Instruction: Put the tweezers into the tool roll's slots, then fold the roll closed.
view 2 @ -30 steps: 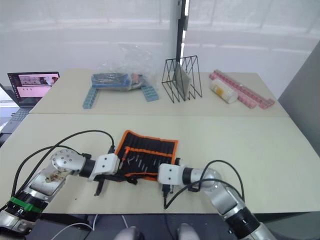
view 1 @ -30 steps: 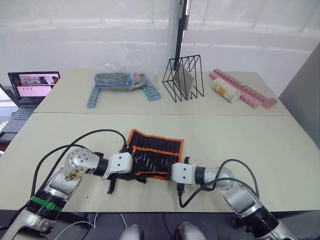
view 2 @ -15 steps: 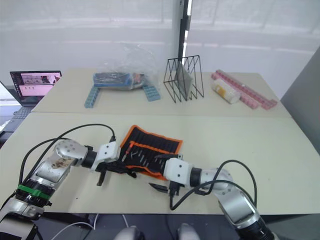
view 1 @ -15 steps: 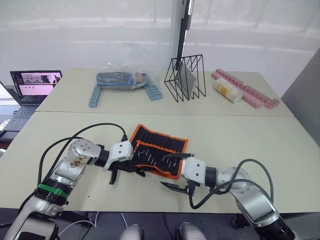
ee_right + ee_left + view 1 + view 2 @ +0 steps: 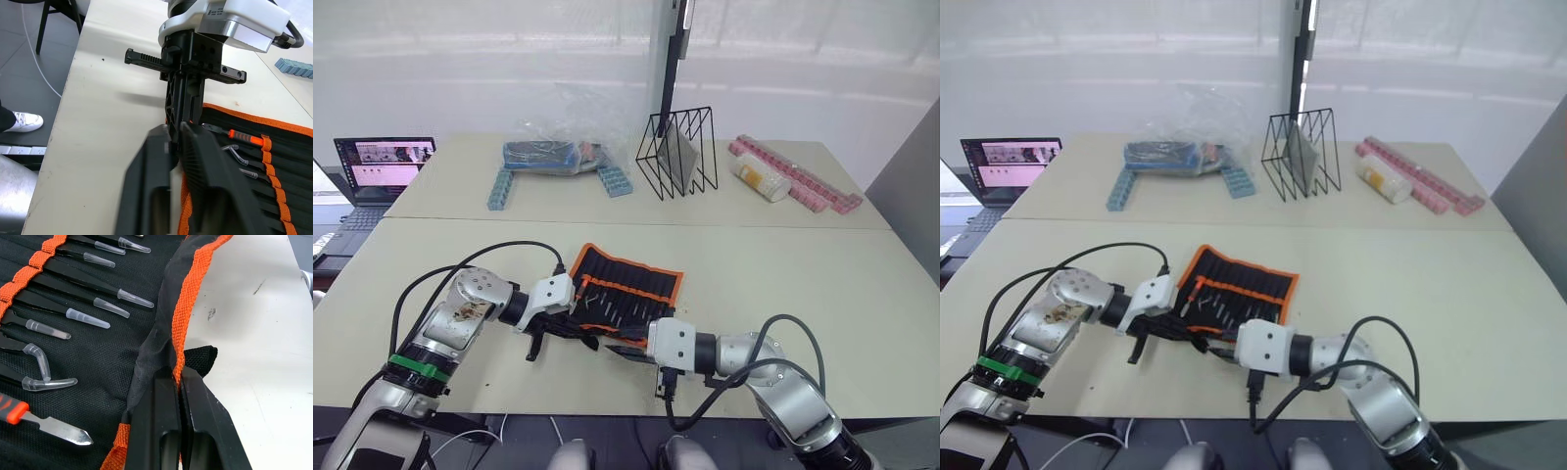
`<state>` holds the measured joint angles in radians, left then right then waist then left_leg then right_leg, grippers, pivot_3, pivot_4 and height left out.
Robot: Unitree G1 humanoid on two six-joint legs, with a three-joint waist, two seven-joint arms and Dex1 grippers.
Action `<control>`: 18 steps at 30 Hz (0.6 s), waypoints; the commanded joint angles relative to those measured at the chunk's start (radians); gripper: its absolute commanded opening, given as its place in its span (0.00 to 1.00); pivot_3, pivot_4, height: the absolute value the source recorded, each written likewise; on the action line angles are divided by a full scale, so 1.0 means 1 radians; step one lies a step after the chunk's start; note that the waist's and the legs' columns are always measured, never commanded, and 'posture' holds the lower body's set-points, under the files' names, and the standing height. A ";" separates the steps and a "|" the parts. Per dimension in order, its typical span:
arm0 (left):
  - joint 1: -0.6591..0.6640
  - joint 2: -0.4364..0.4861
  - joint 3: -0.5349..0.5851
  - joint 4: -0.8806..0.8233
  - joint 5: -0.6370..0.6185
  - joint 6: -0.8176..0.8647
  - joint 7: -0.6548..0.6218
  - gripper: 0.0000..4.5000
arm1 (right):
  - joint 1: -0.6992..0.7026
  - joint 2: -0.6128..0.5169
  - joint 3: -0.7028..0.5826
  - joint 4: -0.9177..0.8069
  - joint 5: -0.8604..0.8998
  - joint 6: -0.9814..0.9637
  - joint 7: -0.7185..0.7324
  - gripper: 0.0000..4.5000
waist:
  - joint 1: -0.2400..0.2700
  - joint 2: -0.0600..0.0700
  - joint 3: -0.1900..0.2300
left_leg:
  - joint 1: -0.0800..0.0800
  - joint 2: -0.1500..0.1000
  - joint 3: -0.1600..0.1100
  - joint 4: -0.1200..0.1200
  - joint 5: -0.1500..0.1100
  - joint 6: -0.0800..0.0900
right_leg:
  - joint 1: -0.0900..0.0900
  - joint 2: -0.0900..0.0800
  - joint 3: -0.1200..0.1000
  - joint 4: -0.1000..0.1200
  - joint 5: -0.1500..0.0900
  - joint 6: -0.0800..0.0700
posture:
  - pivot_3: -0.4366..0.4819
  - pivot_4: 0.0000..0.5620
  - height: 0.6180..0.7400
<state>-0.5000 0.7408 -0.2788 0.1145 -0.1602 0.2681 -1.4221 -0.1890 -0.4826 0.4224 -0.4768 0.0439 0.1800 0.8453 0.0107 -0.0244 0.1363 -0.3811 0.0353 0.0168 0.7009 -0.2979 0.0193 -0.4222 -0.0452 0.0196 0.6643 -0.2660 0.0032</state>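
I see the tool roll (image 5: 625,294) lying open just below the middle of the left eye frame, its long axis running from centre-left toward lower right, slightly tilted; the tweezers (image 5: 93,281) sit tucked in the slots (image 5: 34,271), tips capped in clear sleeves, so I judge the loading done and the fold next. My left gripper (image 5: 177,382) is clenched on the roll's orange-trimmed near edge, fabric pinched between its black fingers (image 5: 151,421), at the roll's left end; my right gripper (image 5: 177,142) hovers by the same near edge, just right of the left one, and is still closing, though I cannot tell whether any fabric is between its fingers. The fold turns on this: only the left gripper lies on the near long edge, the body of the roll lies away from it toward the top of the frame, so the edge must travel up and over across the short axis; the left arm has the surer hold. No brand, label or writing on the roll is readable.
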 commanded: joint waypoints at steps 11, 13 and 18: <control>-0.047 -0.013 0.036 -0.022 -0.022 0.003 0.023 0.00 | 0.001 -0.004 0.011 0.010 -0.043 -0.043 -0.005 0.01 | 0.000 0.000 0.000 | 0.000 0.000 0.000 0.001 0.000 0.000 | 0.000 0.000 0.000 0.000 0.000 0.000 | 0.48 0.27 0.87; -0.051 -0.015 0.035 -0.014 -0.020 0.003 0.023 0.00 | -0.002 -0.005 0.014 0.016 -0.051 -0.045 -0.006 0.01 | 0.000 0.000 0.000 | 0.000 0.000 0.000 0.001 0.000 0.000 | 0.000 0.000 0.000 0.000 0.000 0.000 | 0.48 0.27 0.87; -0.060 -0.019 0.032 -0.009 -0.025 0.010 0.019 0.00 | -0.009 -0.007 0.016 0.045 -0.087 -0.043 -0.021 0.01 | 0.000 0.000 0.000 | -0.001 0.000 0.000 0.001 0.000 0.000 | 0.000 0.000 0.000 0.000 0.000 0.000 | 0.48 0.27 0.87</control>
<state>-0.5394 0.7238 -0.2691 0.1192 -0.1634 0.2696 -1.4017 -0.1869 -0.4882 0.4407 -0.4239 -0.0286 0.1580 0.8389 0.0107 -0.0244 0.1363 -0.3816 0.0353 0.0166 0.7016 -0.2979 0.0193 -0.4223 -0.0452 0.0194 0.6644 -0.2660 0.0032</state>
